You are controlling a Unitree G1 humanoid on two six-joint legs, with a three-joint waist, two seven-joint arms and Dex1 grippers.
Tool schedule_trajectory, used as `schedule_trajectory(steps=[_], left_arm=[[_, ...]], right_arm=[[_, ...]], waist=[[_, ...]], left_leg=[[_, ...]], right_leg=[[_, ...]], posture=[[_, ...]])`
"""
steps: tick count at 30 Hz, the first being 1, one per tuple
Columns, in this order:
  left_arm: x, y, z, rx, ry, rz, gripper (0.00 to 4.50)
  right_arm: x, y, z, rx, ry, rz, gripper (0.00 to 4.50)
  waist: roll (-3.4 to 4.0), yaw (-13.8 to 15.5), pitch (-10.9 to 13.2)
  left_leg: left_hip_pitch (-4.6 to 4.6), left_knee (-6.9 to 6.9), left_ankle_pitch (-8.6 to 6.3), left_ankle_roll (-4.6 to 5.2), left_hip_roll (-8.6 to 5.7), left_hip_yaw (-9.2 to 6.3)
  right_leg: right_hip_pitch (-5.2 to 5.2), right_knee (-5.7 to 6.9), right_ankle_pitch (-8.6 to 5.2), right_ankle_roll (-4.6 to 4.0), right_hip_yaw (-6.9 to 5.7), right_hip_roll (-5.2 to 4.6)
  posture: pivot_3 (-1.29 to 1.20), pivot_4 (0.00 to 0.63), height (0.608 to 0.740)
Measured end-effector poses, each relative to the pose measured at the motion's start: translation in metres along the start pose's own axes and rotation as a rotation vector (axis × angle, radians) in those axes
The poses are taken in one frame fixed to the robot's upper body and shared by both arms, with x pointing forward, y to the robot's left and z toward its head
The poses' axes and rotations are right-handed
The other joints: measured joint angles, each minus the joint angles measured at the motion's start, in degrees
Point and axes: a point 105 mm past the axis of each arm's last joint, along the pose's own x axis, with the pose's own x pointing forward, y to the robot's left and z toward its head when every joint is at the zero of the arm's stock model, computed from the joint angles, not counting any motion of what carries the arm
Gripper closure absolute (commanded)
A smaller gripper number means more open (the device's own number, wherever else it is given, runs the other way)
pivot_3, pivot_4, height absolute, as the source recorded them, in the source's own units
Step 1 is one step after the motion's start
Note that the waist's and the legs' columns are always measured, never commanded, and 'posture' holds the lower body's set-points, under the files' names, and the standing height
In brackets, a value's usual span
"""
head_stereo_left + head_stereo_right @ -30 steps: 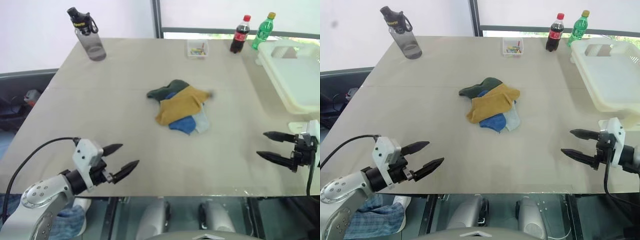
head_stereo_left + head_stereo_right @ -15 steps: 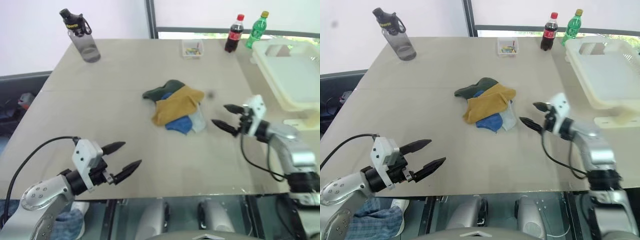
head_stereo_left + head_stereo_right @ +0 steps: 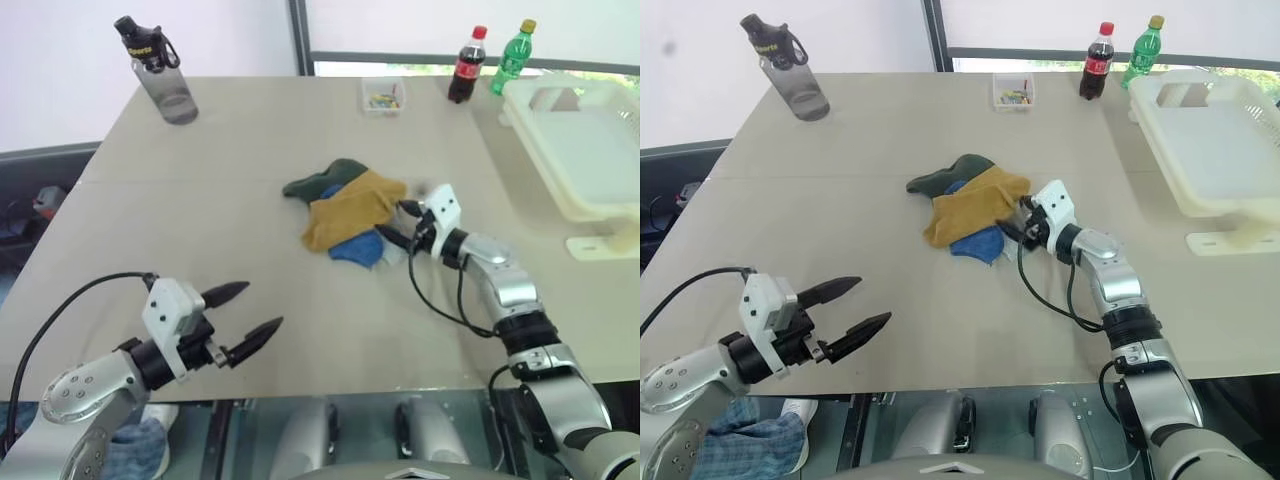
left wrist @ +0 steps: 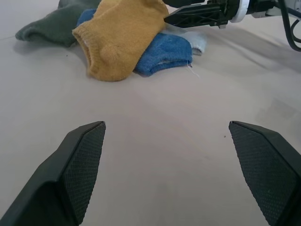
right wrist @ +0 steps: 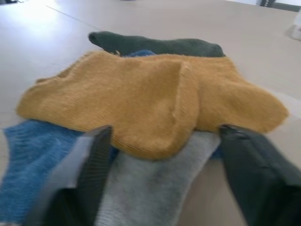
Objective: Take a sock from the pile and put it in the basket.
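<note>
At the pile's right edge, the right gripper point(image 3: 1018, 221) has its 2 black fingers apart, straddling the corner where the mustard sock point(image 3: 972, 205) overlaps the pale grey sock point(image 5: 150, 197). The right wrist view shows 1 finger on each side of that corner, with nothing pinched between them yet. Just past those two lie the blue sock point(image 3: 358, 248), partly under the mustard one, and the dark green sock point(image 3: 322, 181) at the far side, together forming the pile point(image 3: 348, 210) in the middle of the counter point(image 3: 250, 140).

Well apart to the right, at the counter's far right edge, sits the cream-white basket point(image 3: 1250, 205), with no sock showing in the part I can see. The left gripper point(image 3: 238, 322) hovers near the front edge of the counter, fingers spread wide and holding nothing. A water bottle point(image 3: 156, 70), a small clear box point(image 3: 381, 96) and 2 soda bottles point(image 3: 461, 65) stand along the far edge, away from the work.

The step in hand looks like the grasp itself. Next, the fingers need to close firmly on 1 sock, probably the mustard one on top, then lift it clear without dragging the grey sock along, and carry it right to the basket.
</note>
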Motion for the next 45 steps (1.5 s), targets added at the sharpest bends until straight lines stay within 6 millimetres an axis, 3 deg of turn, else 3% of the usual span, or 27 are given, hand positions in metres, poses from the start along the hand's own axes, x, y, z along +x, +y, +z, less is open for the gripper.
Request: schedule_trajectory(steps=[4, 5, 14, 18, 20, 23, 27, 29, 30, 38, 41, 43, 45], left_arm=[[0.0, -0.002, 0.002, 0.007, -0.004, -0.002, 0.0], [0.0, -0.002, 0.002, 0.01, -0.005, -0.003, 0.0], [0.0, -0.003, 0.003, 0.01, -0.004, 0.001, 0.0], [-0.001, -0.005, 0.001, 0.003, 0.003, 0.0, 0.0], [-0.001, -0.006, 0.0, -0.001, 0.007, 0.0, 0.0], [-0.002, -0.007, -0.001, -0.007, 0.009, 0.001, 0.0], [-0.001, -0.009, 0.0, -0.009, 0.003, -0.016, 0.0], [0.0, -0.009, 0.0, -0.012, 0.003, -0.02, 0.0], [0.0, -0.009, 0.001, -0.011, 0.001, -0.021, 0.0], [0.003, -0.007, 0.006, 0.011, -0.005, -0.042, 0.0], [0.003, -0.007, 0.005, 0.009, 0.0, -0.044, 0.0], [0.003, -0.007, 0.004, 0.005, 0.003, -0.048, 0.0], [0.003, -0.007, 0.004, 0.005, 0.003, -0.05, 0.0]], right_arm=[[0.001, 0.001, 0.001, -0.004, -0.008, 0.0, 4.41], [0.001, 0.001, 0.001, -0.006, -0.009, 0.0, 4.46], [0.002, 0.004, 0.003, -0.004, -0.019, 0.021, 4.46], [-0.006, 0.003, 0.02, 0.017, -0.066, 0.05, 4.46], [-0.032, 0.0, 0.03, 0.067, -0.08, 0.084, 4.46], [-0.061, -0.001, 0.021, 0.105, -0.014, 0.105, 4.46], [-0.127, 0.001, -0.028, 0.222, 0.279, 0.101, 4.46], [-0.148, -0.01, -0.035, 0.253, 0.342, 0.04, 4.46], [-0.15, -0.011, -0.035, 0.253, 0.344, 0.035, 4.46], [-0.183, -0.039, -0.021, 0.24, 0.356, -0.074, 4.46], [-0.2, -0.047, -0.001, 0.272, 0.311, -0.064, 4.46], [-0.212, -0.049, 0.024, 0.297, 0.254, -0.028, 4.46], [-0.215, -0.047, 0.039, 0.309, 0.209, 0.001, 4.46]], waist=[[0.0, 0.01, 0.0], [0.0, 0.0, 0.0], [0.01, -0.02, 0.0], [0.01, 0.15, 0.01], [0.0, 0.57, 0.0], [-0.01, 0.91, -0.01], [0.08, 0.47, -0.02], [0.08, 0.21, -0.02], [0.08, 0.15, -0.02], [0.06, 0.4, -0.01], [0.05, 0.54, 0.0], [0.04, 0.68, -0.01], [-0.03, 0.67, -0.04]], left_leg=[[0.0, 0.0, 0.0, 0.0, 0.0, -0.01], [0.0, 0.0, 0.0, 0.0, 0.0, 0.0], [-0.01, -0.01, -0.01, 0.0, 0.01, 0.0], [-0.02, -0.03, -0.02, 0.02, 0.01, -0.01], [-0.08, -0.04, -0.13, 0.21, -0.02, -0.07], [-0.12, -0.06, -0.16, 0.27, -0.06, -0.1], [-0.03, -0.11, -0.18, 0.3, -0.05, -0.04], [0.01, -0.11, -0.17, 0.31, -0.04, -0.01], [0.02, -0.11, -0.17, 0.3, -0.04, 0.0], [0.0, -0.1, -0.17, 0.32, -0.04, 0.05], [0.0, -0.1, -0.17, 0.32, -0.04, 0.04], [0.01, -0.1, -0.18, 0.32, 0.01, 0.03], [0.04, -0.1, -0.18, 0.32, 0.05, 0.02]], right_leg=[[-0.01, 0.0, 0.0, 0.0, 0.06, -0.01], [-0.01, 0.0, 0.0, 0.0, 0.08, -0.02], [-0.02, -0.01, 0.0, 0.0, 0.21, -0.08], [-0.03, -0.02, 0.0, -0.01, 0.2, -0.22], [-0.01, -0.11, 0.0, -0.01, 0.11, -0.32], [0.03, -0.22, 0.0, -0.01, 0.07, -0.41], [0.05, -0.18, 0.0, -0.02, 0.11, -0.42], [0.05, -0.13, 0.0, -0.01, 0.16, -0.4], [0.05, -0.13, 0.0, -0.01, 0.17, -0.39], [0.05, -0.14, 0.0, -0.01, 0.18, -0.21], [0.06, -0.15, 0.0, -0.01, 0.18, -0.05], [0.08, -0.15, 0.0, -0.01, 0.18, -0.01], [0.11, -0.14, 0.0, -0.01, 0.17, 0.02]], posture=[[0.0, 0.15, 0.74], [0.0, 0.15, 0.74], [0.0, 0.15, 0.74], [0.0, 0.15, 0.74], [0.0, 0.15, 0.74], [0.0, 0.15, 0.74], [0.0, 0.15, 0.74], [0.0, 0.15, 0.74], [0.0, 0.15, 0.74], [0.0, 0.15, 0.74], [0.0, 0.15, 0.74], [0.0, 0.15, 0.74], [0.0, 0.15, 0.74]])
